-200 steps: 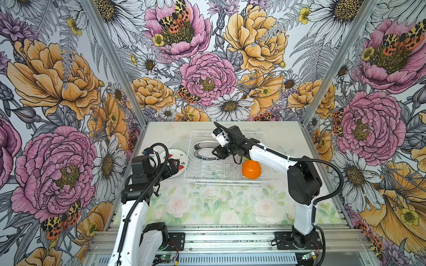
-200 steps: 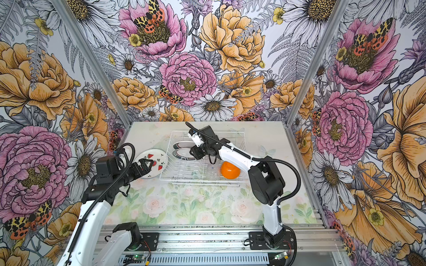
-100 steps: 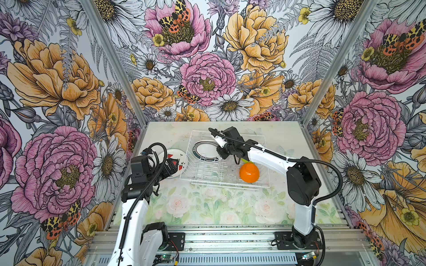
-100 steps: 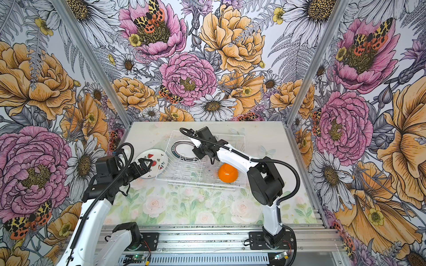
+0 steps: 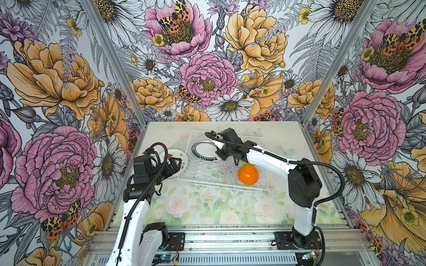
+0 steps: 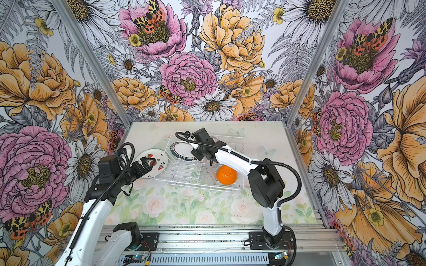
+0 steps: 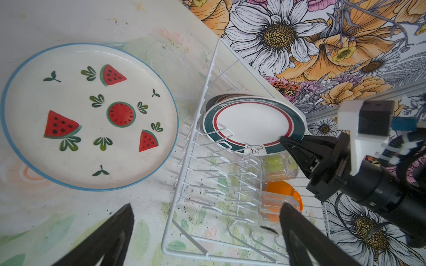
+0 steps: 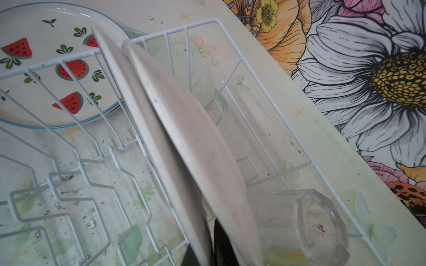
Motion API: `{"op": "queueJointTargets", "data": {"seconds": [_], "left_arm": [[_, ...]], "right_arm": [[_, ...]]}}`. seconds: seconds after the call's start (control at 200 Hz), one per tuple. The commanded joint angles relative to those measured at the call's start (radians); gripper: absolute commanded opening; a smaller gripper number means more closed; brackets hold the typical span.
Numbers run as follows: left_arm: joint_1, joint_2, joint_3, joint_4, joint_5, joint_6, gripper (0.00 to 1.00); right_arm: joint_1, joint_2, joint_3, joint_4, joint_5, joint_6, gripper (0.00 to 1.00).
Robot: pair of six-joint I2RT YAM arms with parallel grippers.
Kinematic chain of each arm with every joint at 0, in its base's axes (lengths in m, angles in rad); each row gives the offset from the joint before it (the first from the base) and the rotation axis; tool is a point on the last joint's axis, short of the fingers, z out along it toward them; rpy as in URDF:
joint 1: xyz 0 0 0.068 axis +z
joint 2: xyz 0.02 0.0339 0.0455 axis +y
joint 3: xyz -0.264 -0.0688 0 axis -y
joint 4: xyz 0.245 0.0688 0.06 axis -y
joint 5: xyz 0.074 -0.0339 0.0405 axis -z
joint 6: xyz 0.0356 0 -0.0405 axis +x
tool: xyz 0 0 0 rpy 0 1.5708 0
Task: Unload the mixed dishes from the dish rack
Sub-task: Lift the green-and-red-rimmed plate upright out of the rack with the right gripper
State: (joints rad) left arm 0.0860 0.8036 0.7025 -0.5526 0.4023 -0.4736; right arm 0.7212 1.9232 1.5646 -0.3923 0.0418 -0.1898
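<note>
White ceramic with a teal-and-red rim, the round plate (image 5: 204,150) leans on edge in the prongs (image 8: 80,161) at the far left corner of the white wire dish rack (image 5: 207,170), so only its rim offers a hold. The right gripper (image 7: 283,138) is clamped on that rim. Spread wide and empty, the left gripper (image 6: 147,166) hovers by the watermelon-print plate (image 7: 90,115) lying flat near the bench's (image 5: 207,207) left edge.
</note>
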Motion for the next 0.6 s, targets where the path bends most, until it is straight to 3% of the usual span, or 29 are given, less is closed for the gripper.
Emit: {"op": "queueJointTargets", "data": {"seconds": [0.0,0.22,0.595], "left_arm": [[-0.025,-0.029,-0.012,0.034,-0.046,-0.023,0.99],[-0.049,-0.038,-0.018,0.046,-0.066,-0.038,0.99],[-0.075,-0.039,-0.044,0.094,-0.069,-0.070,0.99]], "right_arm": [[0.011,-0.087,0.016,0.020,0.001,0.047,0.00],[0.008,-0.138,0.017,0.026,-0.003,0.052,0.00],[0.008,-0.249,-0.005,0.042,-0.034,0.180,0.00]]}}
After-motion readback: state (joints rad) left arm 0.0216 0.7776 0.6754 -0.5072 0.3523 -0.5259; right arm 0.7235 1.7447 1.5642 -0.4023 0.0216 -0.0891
